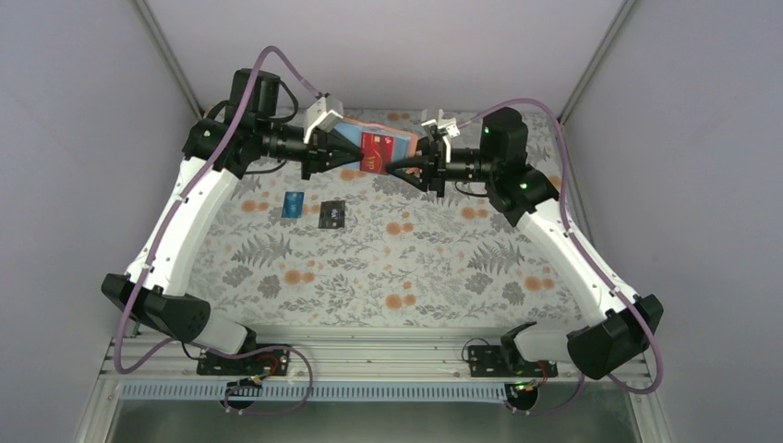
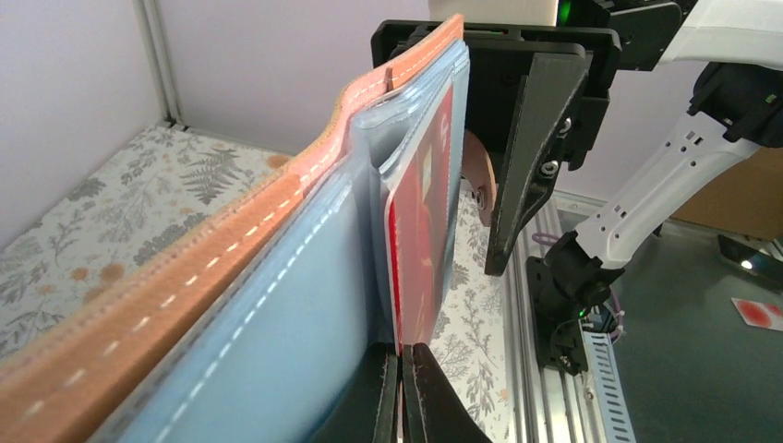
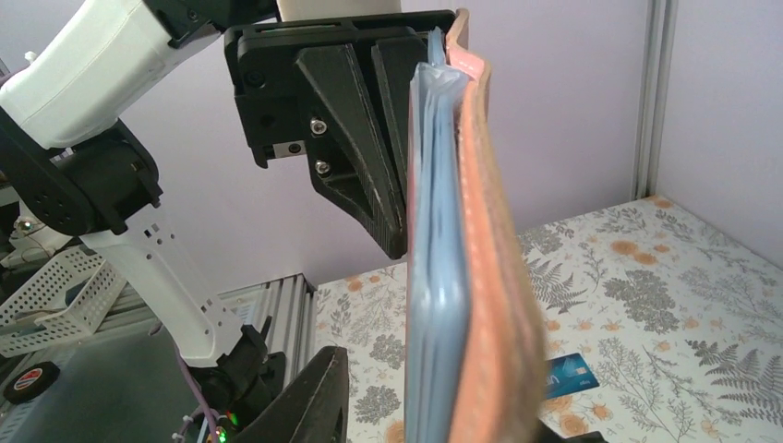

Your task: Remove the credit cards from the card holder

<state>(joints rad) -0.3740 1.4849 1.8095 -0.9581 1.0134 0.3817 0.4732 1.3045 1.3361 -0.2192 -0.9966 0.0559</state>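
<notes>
Over the desk (image 1: 443, 268), the card holder (image 3: 480, 277) hangs between both arms. The right jaws stand slightly apart around it; the left jaws pinch the red card (image 2: 420, 249), partly in its pocket. Unsupported, the holder may drop and pull the card loose.

Tan-and-blue folding card holder (image 1: 404, 145) fills gap between left gripper (image 1: 343, 155) and right gripper (image 1: 413, 167). Bright-blue flat card (image 1: 293, 204) and black flat card (image 1: 331, 214) lie nearward of left gripper. Nearward of right gripper: open floral tablecloth (image 1: 443, 268).
</notes>
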